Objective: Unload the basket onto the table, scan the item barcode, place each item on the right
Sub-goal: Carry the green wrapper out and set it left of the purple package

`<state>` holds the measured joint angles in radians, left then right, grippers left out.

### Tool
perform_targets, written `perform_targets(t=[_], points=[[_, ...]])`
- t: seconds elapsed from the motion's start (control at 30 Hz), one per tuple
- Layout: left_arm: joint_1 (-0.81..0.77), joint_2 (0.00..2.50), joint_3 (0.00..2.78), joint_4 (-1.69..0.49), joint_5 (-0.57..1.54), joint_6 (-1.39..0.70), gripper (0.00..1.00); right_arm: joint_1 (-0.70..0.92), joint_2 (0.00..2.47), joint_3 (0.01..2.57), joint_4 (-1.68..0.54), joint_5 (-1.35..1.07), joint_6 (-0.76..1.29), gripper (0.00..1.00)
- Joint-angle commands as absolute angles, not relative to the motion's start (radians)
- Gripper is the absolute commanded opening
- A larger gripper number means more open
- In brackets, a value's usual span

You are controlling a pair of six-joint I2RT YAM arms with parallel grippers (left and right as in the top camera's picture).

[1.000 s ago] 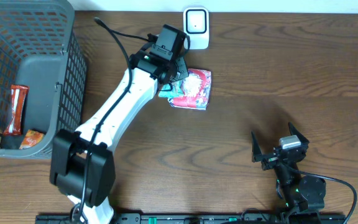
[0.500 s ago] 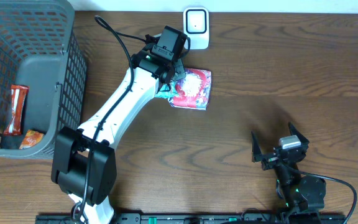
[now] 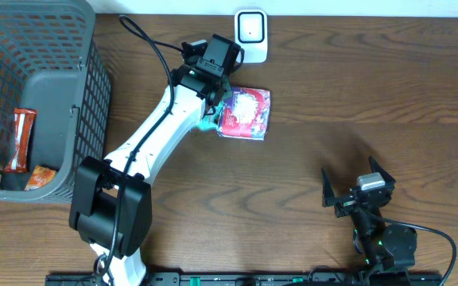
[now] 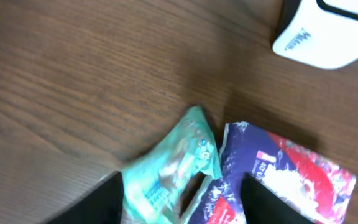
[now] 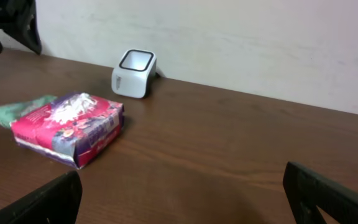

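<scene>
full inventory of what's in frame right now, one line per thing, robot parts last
basket: 1, grey mesh, far-left end of the table
snack wrappers: 2, one red and one orange, inside the basket
scanner: 1, white, back edge of the table, centre
red packet: 1, red, white and blue, flat on the table in front of the scanner
teal packet: 1, teal, beside the red packet, below the left fingers
table: 1, brown wood
left gripper: 1, black, open over the packets
right gripper: 1, black, open and empty, front right
</scene>
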<state>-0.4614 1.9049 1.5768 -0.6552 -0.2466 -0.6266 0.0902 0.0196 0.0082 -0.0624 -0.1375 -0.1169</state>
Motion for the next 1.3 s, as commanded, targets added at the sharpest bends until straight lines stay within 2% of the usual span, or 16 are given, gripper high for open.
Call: perform_targets(t=[0.0, 0.17, 0.37, 0.47, 0.7, 0.97, 1.27], points=[[-0.464, 1.893, 1.563, -0.663, -0.27, -0.622, 0.65, 0.093, 0.021, 0.006, -0.064, -0.133, -0.11, 0.99], [-0.464, 1.826, 1.563, -0.665, -0.271, -0.622, 0.67, 0.093, 0.021, 0.006, -0.064, -0.133, -0.11, 0.99], [-0.464, 1.701, 1.563, -0.665, -0.271, -0.616, 0.82, 0.093, 0.021, 0.006, -0.064, -0.133, -0.11, 0.99], [-0.464, 1.628, 1.563, -0.665, -0.271, -0.555, 0.86, 0.093, 0.021, 0.006, -0.064, -0.133, -0.11, 0.99], [-0.46, 1.46, 1.563, -0.677, -0.272, -0.39, 0.87, 0.093, 0.021, 0.006, -0.064, -0.133, -0.11, 0.99], [-0.43, 1.283, 1.563, -0.676, -0.282, -0.374, 0.88, 0.093, 0.021, 0.006, -0.064, -0.133, -0.11, 0.99], [-0.268, 1.151, 1.563, -0.593, -0.283, -0.374, 0.88, 0.093, 0.021, 0.006, -0.064, -0.133, -0.11, 0.99]])
